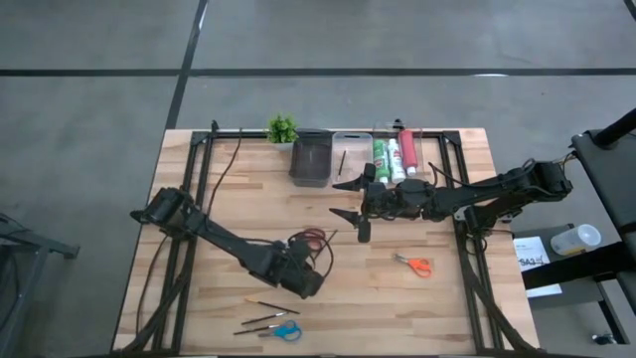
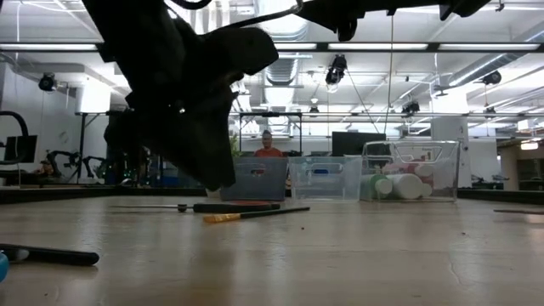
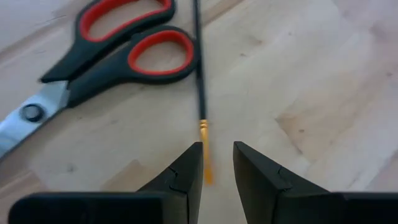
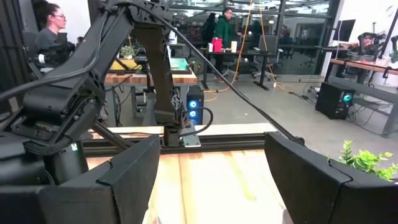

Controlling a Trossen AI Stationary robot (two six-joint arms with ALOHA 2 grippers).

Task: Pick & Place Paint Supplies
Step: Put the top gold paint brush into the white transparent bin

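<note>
Left wrist view: left gripper (image 3: 217, 163) (barely open, empty) straddles brush (image 3: 199, 74) tip w/ red scissors (image 3: 93, 59) beside.

The wooden bench (image 1: 397, 298) is carrying everything. Along its far edge a small green potted plant (image 1: 282, 129) is standing, then a dark bin (image 1: 310, 159), then a clear bin (image 1: 350, 156) with a thin dark brush inside, then another clear bin (image 1: 422, 149) holding a green tube (image 1: 381, 157), a white tube (image 1: 395, 159) and a pinkish-red tube (image 1: 407, 152). Scissors with orange handles (image 1: 415, 265) are lying on the right part. Scissors with red handles (image 3: 112, 53) are lying near the middle, just beside a thin dark brush (image 3: 199, 74). At the near edge three more brushes (image 1: 266, 311) are lying beside scissors with blue handles (image 1: 285, 331).
</note>
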